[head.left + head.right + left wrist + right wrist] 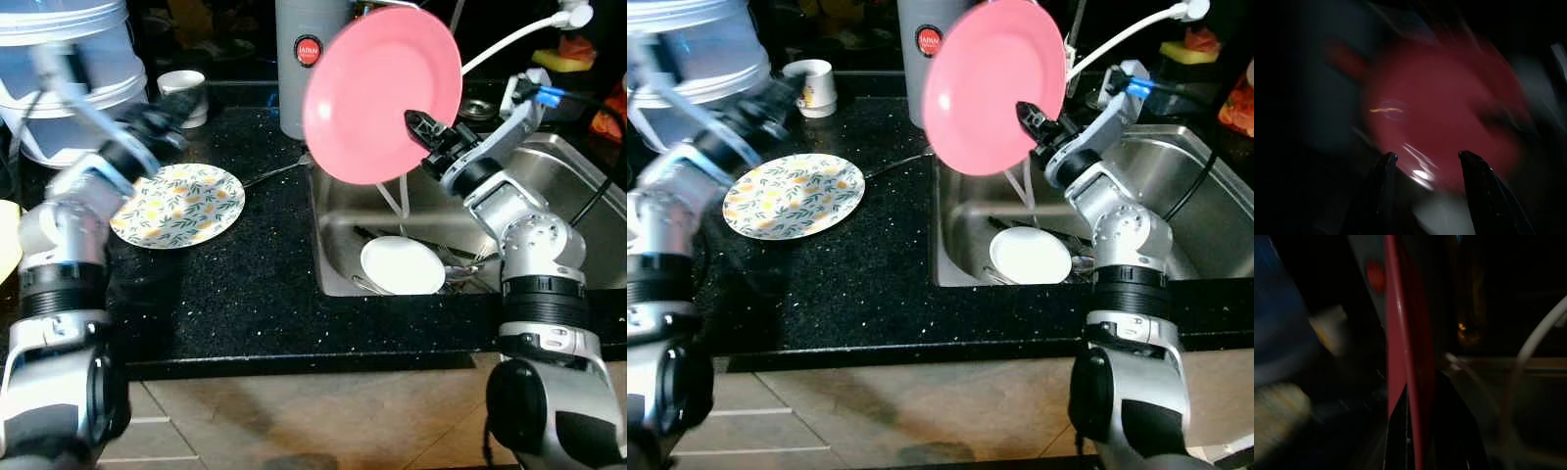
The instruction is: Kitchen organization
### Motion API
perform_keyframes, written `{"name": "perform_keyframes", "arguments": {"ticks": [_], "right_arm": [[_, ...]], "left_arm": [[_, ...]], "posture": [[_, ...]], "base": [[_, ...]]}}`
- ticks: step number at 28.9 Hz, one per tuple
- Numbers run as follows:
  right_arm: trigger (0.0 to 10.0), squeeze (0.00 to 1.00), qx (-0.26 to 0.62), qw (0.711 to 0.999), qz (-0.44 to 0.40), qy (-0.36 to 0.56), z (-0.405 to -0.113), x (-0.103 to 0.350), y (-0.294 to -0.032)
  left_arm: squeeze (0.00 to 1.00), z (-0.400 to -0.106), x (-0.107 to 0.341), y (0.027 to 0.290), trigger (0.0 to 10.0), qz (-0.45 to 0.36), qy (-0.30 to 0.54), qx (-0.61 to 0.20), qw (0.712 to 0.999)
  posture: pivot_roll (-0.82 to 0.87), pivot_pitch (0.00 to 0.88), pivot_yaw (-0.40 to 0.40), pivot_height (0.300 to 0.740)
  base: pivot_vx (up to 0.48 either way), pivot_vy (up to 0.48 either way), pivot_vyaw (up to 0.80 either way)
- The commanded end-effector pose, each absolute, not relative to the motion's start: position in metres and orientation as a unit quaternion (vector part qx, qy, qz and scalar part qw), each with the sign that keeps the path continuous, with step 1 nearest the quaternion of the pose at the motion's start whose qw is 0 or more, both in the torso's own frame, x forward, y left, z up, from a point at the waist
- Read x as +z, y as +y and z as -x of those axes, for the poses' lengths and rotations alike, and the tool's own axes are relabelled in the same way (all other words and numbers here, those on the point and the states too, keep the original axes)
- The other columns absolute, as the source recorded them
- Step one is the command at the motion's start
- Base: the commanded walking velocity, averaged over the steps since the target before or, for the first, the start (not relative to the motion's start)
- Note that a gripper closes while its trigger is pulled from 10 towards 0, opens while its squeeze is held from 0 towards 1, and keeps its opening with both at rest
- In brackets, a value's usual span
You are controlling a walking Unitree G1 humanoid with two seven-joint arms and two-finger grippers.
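We are standing at a black speckled table with a steel sink set into it on our right. On the far left a large white and blue container is standing on the table, and a tall grey canister with a red label is rising behind the sink's far left corner. We are holding a pink plate up in the air above the left part of the sink, tilted nearly upright with its face toward us; our right gripper is clamping its lower right rim, the fingers closed on the edge from both sides. A floral plate is lying flat on the table, left of the sink. Our left gripper is hovering high above the table, blurred, with the fingers spread apart and holding nothing. A round white plate is lying in the sink among cutlery. A small white cup is sitting near the back of the table.
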State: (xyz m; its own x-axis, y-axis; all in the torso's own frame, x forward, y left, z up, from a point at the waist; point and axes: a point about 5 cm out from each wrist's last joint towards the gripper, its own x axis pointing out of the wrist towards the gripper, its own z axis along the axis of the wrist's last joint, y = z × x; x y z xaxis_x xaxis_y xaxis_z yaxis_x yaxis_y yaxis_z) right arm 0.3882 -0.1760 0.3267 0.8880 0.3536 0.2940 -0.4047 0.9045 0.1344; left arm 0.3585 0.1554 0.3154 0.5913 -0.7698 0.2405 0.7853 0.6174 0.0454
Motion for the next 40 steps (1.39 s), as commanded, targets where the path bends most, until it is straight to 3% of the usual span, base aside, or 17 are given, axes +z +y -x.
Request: {"name": "perform_keyframes", "arguments": {"ticks": [1, 5, 11, 13, 14, 16, 22, 25, 29, 30, 32, 33, 34, 35, 40], "right_arm": [[0.0, 0.0, 0.19, 0.976, -0.022, -0.107, -0.392, 0.31, -0.166], [0.0, 0.0, 0.187, 0.976, 0.057, -0.094, -0.395, 0.3, -0.16], [0.0, 0.0, 0.187, 0.971, 0.121, -0.085, -0.397, 0.292, -0.158], [1.3, 0.0, 0.187, 0.967, 0.152, -0.078, -0.397, 0.288, -0.158], [1.3, 0.0, 0.187, 0.967, 0.152, -0.078, -0.397, 0.288, -0.158], [2.9, 0.0, 0.18, 0.965, 0.18, -0.064, -0.398, 0.284, -0.161], [2.7, 0.0, 0.164, 0.961, 0.222, -0.024, -0.401, 0.275, -0.172], [2.0, 0.0, 0.171, 0.959, 0.225, -0.017, -0.401, 0.273, -0.173], [1.9, 0.0, 0.172, 0.958, 0.231, -0.011, -0.401, 0.271, -0.174], [2.5, 0.0, 0.171, 0.957, 0.234, -0.008, -0.402, 0.27, -0.175], [2.5, 0.0, 0.171, 0.957, 0.234, -0.008, -0.402, 0.27, -0.175], [5.5, 0.0, 0.17, 0.957, 0.235, -0.006, -0.402, 0.269, -0.175], [10.0, 0.93, 0.168, 0.957, 0.237, -0.005, -0.402, 0.269, -0.176], [10.0, 1.0, 0.167, 0.957, 0.237, -0.004, -0.403, 0.27, -0.177], [10.0, 1.0, 0.155, 0.958, 0.241, -0.006, -0.404, 0.273, -0.179]], "left_arm": [[0.0, -0.351, 0.3, 0.129, 10.0, -0.033, -0.082, -0.494, 0.865], [0.0, -0.343, 0.283, 0.114, 10.0, -0.111, -0.044, -0.538, 0.835], [0.0, -0.337, 0.275, 0.11, 10.0, -0.121, -0.018, -0.563, 0.818], [0.0, -0.333, 0.272, 0.111, 10.0, -0.13, -0.008, -0.57, 0.812], [0.0, -0.333, 0.272, 0.111, 10.0, -0.13, -0.008, -0.57, 0.812], [0.0, -0.333, 0.269, 0.113, 10.0, -0.146, 0.001, -0.567, 0.811], [0.0, -0.335, 0.263, 0.116, 10.0, -0.173, 0.013, -0.557, 0.812], [0.0, -0.335, 0.262, 0.116, 10.0, -0.174, 0.014, -0.557, 0.812], [0.0, -0.335, 0.261, 0.116, 10.0, -0.175, 0.017, -0.558, 0.811], [0.0, -0.334, 0.26, 0.116, 10.0, -0.178, 0.019, -0.557, 0.811], [0.0, -0.334, 0.26, 0.116, 10.0, -0.178, 0.019, -0.557, 0.811], [0.0, -0.334, 0.26, 0.116, 10.0, -0.179, 0.021, -0.558, 0.81], [0.0, -0.334, 0.259, 0.117, 10.0, -0.184, 0.023, -0.556, 0.81], [0.0, -0.335, 0.259, 0.117, 10.0, -0.187, 0.024, -0.555, 0.81], [0.0, -0.335, 0.261, 0.118, 10.0, -0.189, 0.02, -0.548, 0.815]], "posture": [[0.05, 0.148, 0.039, 0.74], [0.04, 0.142, 0.031, 0.74], [0.04, 0.139, 0.03, 0.74], [0.04, 0.135, 0.029, 0.74], [0.04, 0.135, 0.029, 0.74], [0.04, 0.135, 0.029, 0.74], [0.04, 0.126, 0.027, 0.74], [0.04, 0.123, 0.027, 0.74], [0.04, 0.123, 0.028, 0.74], [0.04, 0.123, 0.029, 0.74], [0.04, 0.123, 0.029, 0.74], [0.04, 0.123, 0.029, 0.74], [0.04, 0.123, 0.029, 0.74], [0.04, 0.123, 0.029, 0.74], [0.04, 0.12, 0.027, 0.74]], "base": [[0.0, 0.0, 0.0], [0.0, 0.0, 0.0], [0.0, 0.0, 0.0], [0.0, 0.0, 0.0], [0.0, 0.0, 0.0], [0.0, 0.0, 0.0], [0.0, 0.0, 0.0], [0.0, 0.0, 0.0], [0.0, 0.0, 0.0], [0.0, 0.0, 0.0], [0.0, 0.0, 0.0], [0.0, 0.0, 0.0], [0.0, 0.0, 0.0], [0.0, 0.0, 0.0], [0.0, 0.0, 0.0]]}}
